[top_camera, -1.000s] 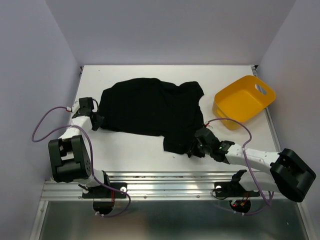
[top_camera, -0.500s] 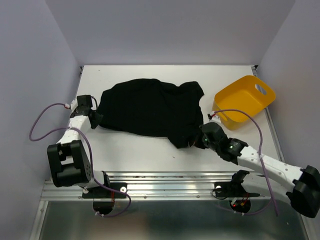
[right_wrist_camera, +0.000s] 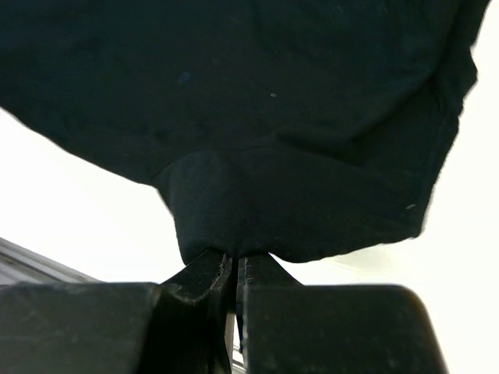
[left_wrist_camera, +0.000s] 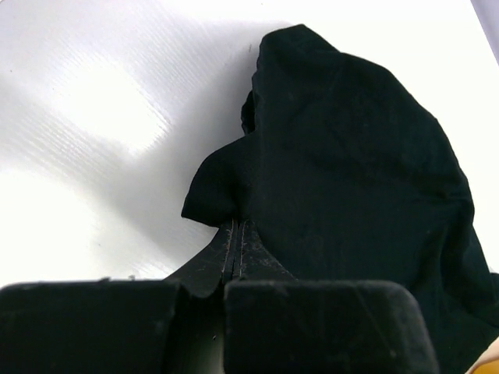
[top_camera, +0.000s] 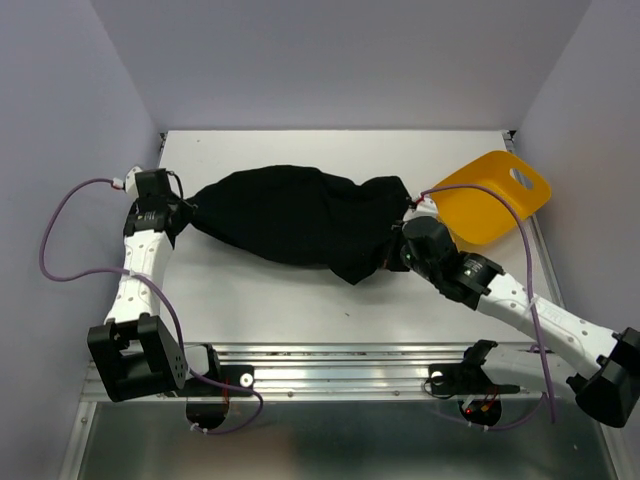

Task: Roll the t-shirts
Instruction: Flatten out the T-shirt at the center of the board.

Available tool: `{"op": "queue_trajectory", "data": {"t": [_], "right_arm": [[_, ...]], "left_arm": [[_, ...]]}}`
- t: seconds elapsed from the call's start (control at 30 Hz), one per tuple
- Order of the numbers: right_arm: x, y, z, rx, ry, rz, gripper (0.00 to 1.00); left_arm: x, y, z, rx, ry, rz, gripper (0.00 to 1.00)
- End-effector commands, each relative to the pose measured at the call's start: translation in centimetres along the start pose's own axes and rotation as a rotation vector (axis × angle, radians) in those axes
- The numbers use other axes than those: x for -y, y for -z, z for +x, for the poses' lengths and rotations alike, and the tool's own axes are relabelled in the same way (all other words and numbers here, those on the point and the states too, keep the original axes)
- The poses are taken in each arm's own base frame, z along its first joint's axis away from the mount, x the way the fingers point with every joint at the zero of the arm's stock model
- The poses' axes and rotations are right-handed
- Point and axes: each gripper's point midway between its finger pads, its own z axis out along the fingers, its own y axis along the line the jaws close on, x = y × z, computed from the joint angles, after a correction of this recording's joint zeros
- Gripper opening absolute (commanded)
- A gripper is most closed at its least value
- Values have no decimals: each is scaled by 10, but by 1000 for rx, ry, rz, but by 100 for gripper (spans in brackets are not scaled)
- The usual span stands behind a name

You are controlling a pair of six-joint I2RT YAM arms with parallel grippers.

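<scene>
Nearest, the right arm (top_camera: 520, 305) is cut off at the frame's corner; above the white table (top_camera: 270, 300) both jaws are clamped on the black t-shirt (top_camera: 300, 225), the left gripper (top_camera: 184, 214) on its left end and the right gripper (top_camera: 398, 252) on its right, the pinched edges hidden between the fingers. The cloth stretches bunched across the table's middle, long axis left to right, sleeves and collar lost in black folds. Beyond, a yellow tub (top_camera: 490, 200) stands partly behind that arm, with pale walls (top_camera: 330, 60) around.

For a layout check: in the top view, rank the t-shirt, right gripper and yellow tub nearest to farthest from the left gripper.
1. t-shirt: held by the left gripper, centre.
2. right gripper: at the shirt's right end.
3. yellow tub: far right.
</scene>
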Motion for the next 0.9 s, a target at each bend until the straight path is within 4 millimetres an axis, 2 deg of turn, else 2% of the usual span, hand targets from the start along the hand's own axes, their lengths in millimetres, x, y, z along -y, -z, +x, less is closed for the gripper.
{"op": "queue_trajectory", "data": {"t": [0.0, 0.07, 0.13, 0.17, 0.2, 0.23, 0.27, 0.3, 0.33, 0.37, 0.4, 0.43, 0.47, 0.5, 0.53, 0.57, 0.6, 0.63, 0.67, 0.7, 0.77, 0.8, 0.87], "right_arm": [[-2, -3, -6, 1, 79, 18, 1], [-1, -6, -24, 48, 148, 51, 1], [-22, -4, -69, 133, 204, 47, 1], [-20, -4, -69, 134, 235, 51, 1], [-24, -3, -85, 163, 247, 54, 1], [-42, 2, -110, 210, 257, 30, 1], [-48, 5, -126, 237, 270, 24, 1], [-57, 8, -138, 258, 311, 9, 1], [-75, 18, -164, 312, 315, -22, 1], [-84, 25, -175, 334, 339, -45, 1], [-93, 32, -187, 360, 343, -65, 1], [-100, 39, -197, 376, 351, -82, 1], [-113, 56, -217, 421, 354, -114, 1], [-121, 66, -228, 450, 351, -137, 1], [-126, 75, -235, 459, 353, -152, 1], [-137, 96, -252, 505, 347, -195, 1], [-142, 106, -258, 523, 346, -216, 1], [-145, 115, -261, 528, 348, -234, 1], [-152, 127, -265, 536, 356, -273, 1], [-157, 148, -274, 563, 351, -304, 1], [-164, 177, -285, 599, 347, -358, 1], [-163, 185, -285, 596, 348, -363, 1], [-163, 201, -288, 610, 345, -380, 1]], "left_arm": [[9, 15, -9, 17, -26, 41, 0], [14, 17, -11, 17, -30, 60, 0], [32, 28, -29, 57, -10, 110, 0], [35, 29, -30, 61, -9, 126, 0], [43, 34, -39, 82, -4, 155, 0], [58, 47, -57, 124, 7, 198, 0], [67, 54, -69, 153, 10, 222, 0], [86, 73, -91, 199, 9, 282, 0], [96, 84, -102, 222, -3, 315, 0], [103, 92, -112, 242, -7, 331, 0], [119, 118, -137, 310, -7, 380, 0], [126, 131, -149, 342, -9, 400, 0], [138, 158, -169, 405, -4, 444, 0], [139, 159, -170, 405, -5, 447, 0], [150, 188, -187, 463, -1, 500, 0], [156, 203, -195, 493, 2, 531, 0], [161, 218, -202, 516, 4, 560, 0], [167, 244, -213, 563, 9, 605, 0], [170, 256, -217, 585, 12, 627, 0], [174, 282, -224, 627, 18, 674, 0], [176, 308, -229, 668, 26, 715, 0], [176, 325, -233, 697, 29, 739, 0], [177, 345, -236, 724, 30, 768, 0]]}}
